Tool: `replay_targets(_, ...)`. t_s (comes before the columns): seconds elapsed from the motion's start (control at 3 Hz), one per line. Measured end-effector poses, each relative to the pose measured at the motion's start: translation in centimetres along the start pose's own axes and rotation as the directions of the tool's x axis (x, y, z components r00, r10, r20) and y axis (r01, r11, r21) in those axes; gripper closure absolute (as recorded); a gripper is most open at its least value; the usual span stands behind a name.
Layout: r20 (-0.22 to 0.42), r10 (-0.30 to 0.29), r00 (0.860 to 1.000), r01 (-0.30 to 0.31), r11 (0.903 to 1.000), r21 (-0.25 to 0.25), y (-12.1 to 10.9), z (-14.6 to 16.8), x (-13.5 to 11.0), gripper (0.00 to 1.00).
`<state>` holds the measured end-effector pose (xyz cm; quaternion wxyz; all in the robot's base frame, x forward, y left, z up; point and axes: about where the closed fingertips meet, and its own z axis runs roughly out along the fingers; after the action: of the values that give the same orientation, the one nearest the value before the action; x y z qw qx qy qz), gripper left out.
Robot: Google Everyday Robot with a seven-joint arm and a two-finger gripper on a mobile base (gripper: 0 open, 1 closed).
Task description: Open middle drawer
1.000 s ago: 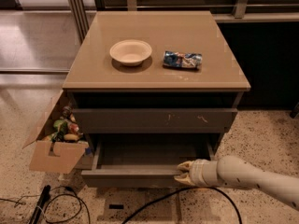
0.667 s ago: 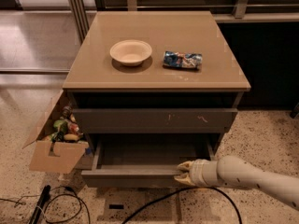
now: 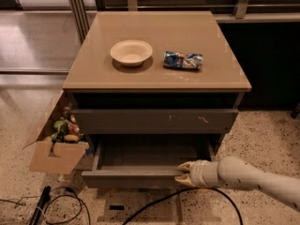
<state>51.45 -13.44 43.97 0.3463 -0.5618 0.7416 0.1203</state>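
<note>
The middle drawer (image 3: 140, 156) is pulled out of the cabinet and shows its smooth grey inside, which is bare. Its plain dark front (image 3: 126, 177) faces me, low in the camera view. My gripper (image 3: 183, 173), cream-coloured on a pale arm coming in from the lower right, is at the right end of that front. One finger lies over the top edge and the other lies against the outer face, as the gripper opens at the front panel. The closed drawer front above (image 3: 154, 121) has pale scratch marks.
On the cabinet top (image 3: 93, 76) stand a cream bowl (image 3: 131, 52) and a blue snack packet (image 3: 183, 60). An open cardboard box (image 3: 54, 156) with items in it sits at the cabinet's left side. Black cables (image 3: 65, 205) lie on the speckled floor in front.
</note>
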Motion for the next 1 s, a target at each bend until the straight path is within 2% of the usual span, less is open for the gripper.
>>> replay_targets(0.33, 0.000, 0.000, 1.000, 0.000, 1.0000, 0.000, 0.0, 0.0, 0.0, 0.12)
replay_targets(0.67, 0.000, 0.000, 1.000, 0.000, 1.0000, 0.000, 0.0, 0.0, 0.0, 0.00)
replay_targets(1.0, 0.023, 0.000, 1.000, 0.000, 0.9999, -0.016, -0.5, 1.1, 0.3, 0.00)
